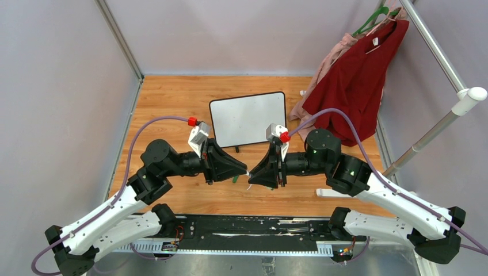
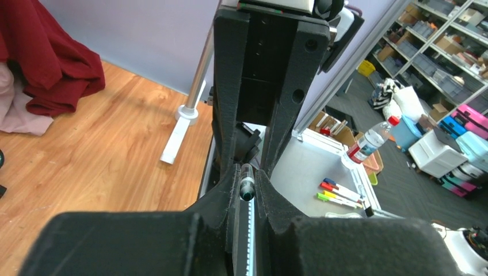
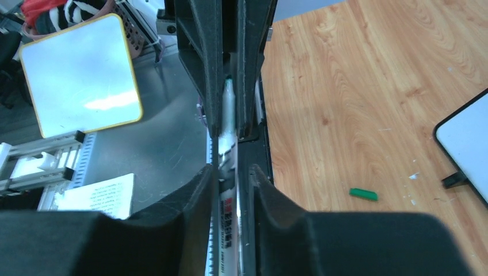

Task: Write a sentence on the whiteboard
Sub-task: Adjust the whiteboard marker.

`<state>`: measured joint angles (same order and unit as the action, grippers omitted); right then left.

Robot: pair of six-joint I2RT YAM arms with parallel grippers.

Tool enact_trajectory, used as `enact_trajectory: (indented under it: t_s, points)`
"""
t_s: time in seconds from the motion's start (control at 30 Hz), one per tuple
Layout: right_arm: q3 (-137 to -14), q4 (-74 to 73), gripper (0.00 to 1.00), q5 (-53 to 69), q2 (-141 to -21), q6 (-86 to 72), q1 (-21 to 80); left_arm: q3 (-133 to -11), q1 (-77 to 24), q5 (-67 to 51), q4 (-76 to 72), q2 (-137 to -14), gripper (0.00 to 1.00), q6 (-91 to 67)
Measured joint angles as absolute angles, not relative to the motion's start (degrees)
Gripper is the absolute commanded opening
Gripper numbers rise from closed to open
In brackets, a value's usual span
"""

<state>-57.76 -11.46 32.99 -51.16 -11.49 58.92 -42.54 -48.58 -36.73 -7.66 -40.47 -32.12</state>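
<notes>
Base rail (image 1: pixel 247 230) and both arm mounts sit closest, along the near metal edge of the table (image 1: pixel 172 109). Tabletop is orange-brown wood grain with a few white flecks. Plain lilac-grey walls on three sides, aluminium posts in the corners.

Both arms are folded inward and meet tip to tip at mid-table, just in front of the whiteboard (image 1: pixel 247 119). The board lies towards the back centre of the wood, black frame, one small black foot showing at its near edge. Its face reads plain white with some glare.

Left gripper (image 1: pixel 241 169): fingers pressed together on the marker (image 3: pixel 227 213), pinching its green-ended part. Right gripper (image 1: pixel 257 176): fingers bracket the white labelled barrel of the same marker. The right wrist view shows a thin gap on one side, so I cannot tell if it has a grip.

Green cap (image 3: pixel 363 194) lies loose on the wood, near the board's foot, touching neither.

Right side: a clothes rack pole (image 1: pixel 437 123) runs diagonally, with a dark red garment (image 1: pixel 357 86) and a pink one (image 1: pixel 322 75) hanging off it, their hems down on the table's far right.

Off-table, in the wrist views:
- a yellow-framed board (image 3: pixel 80 75) on a grey metal surface, with a printed sheet (image 3: pixel 98 195) near it
- a water bottle (image 2: pixel 368 144) with a red cap
- spare markers (image 2: pixel 339 192) on a grey bench
- shelving with bins (image 2: pixel 454 34) behind
</notes>
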Motion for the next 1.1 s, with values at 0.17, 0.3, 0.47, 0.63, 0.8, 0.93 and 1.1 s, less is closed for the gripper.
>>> enact_trajectory:
  t_s: [0.17, 0.3, 0.47, 0.63, 0.8, 0.93, 1.1]
  points:
    - [-57.8, -10.5, 0.72, 31.9, -50.7, -13.2, 58.9, -42.5, -48.6, -33.2, -8.8, -37.9, 0.00, -33.7]
    - [-57.8, -7.6, 0.81, 30.1, -49.4, -15.5, 59.1, -42.5, -48.6, -28.3, -10.9, -35.3, 0.00, -35.4]
    - [-57.8, 0.6, 0.84, 25.7, -48.2, -20.5, 59.2, -40.9, -48.6, -20.3, -15.8, -31.8, 0.00, -38.2]
    - [-57.8, 9.6, 0.83, 19.9, -49.0, -26.9, 59.2, -39.0, -48.6, -13.3, -21.1, -30.5, 0.00, -41.6]
    - [-57.8, 16.2, 0.73, 16.0, -52.6, -32.2, 59.2, -37.6, -48.6, -8.4, -24.9, -30.5, 0.00, -45.1]
    - [-57.8, 19.4, 0.65, 14.7, -55.9, -35.3, 59.2, -36.4, -48.6, -5.3, -27.2, -30.5, 0.00, -47.4]
    - [-58.3, 21.6, 0.58, 14.3, -58.2, -37.3, 59.2, -36.0, -48.6, -3.2, -28.7, -30.5, 0.00, -49.2]
